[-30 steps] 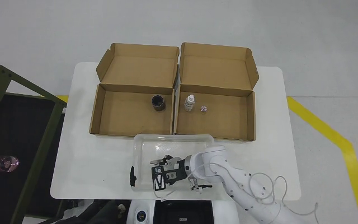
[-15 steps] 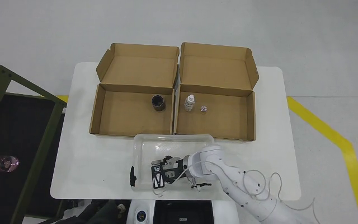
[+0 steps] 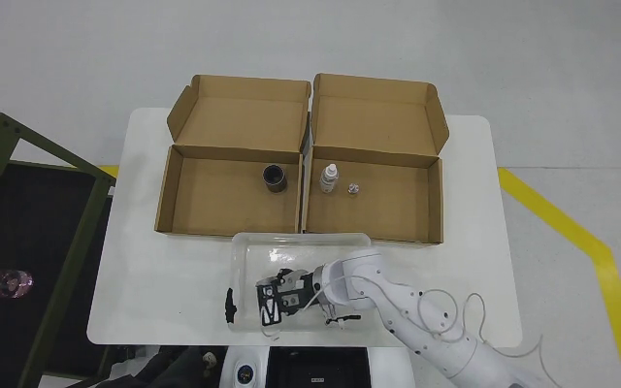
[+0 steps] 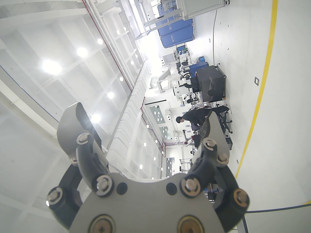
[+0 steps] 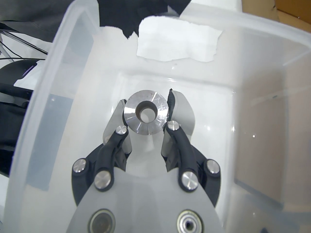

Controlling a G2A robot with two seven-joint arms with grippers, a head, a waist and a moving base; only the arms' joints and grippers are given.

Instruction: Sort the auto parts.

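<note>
A white tabletop (image 3: 136,272) carries two open cardboard boxes and, nearer the robot, a clear plastic bin (image 3: 247,247). Sorting looks partly done: the left box (image 3: 213,199) holds a dark cylinder (image 3: 275,177), and the right box (image 3: 398,209) holds a small white bottle (image 3: 330,177) and a tiny round piece (image 3: 354,188). The right claw (image 3: 275,301) sits inside the bin. From above, what it carries cannot be made out. The right wrist view settles it: the claw is clamped on a shiny metal ring (image 5: 158,107), which has yet to reach a box. Whether more parts wait in the bin I cannot tell. The left wrist view has the left claw (image 4: 144,111) spread wide and empty, pointing out across the hall.
</note>
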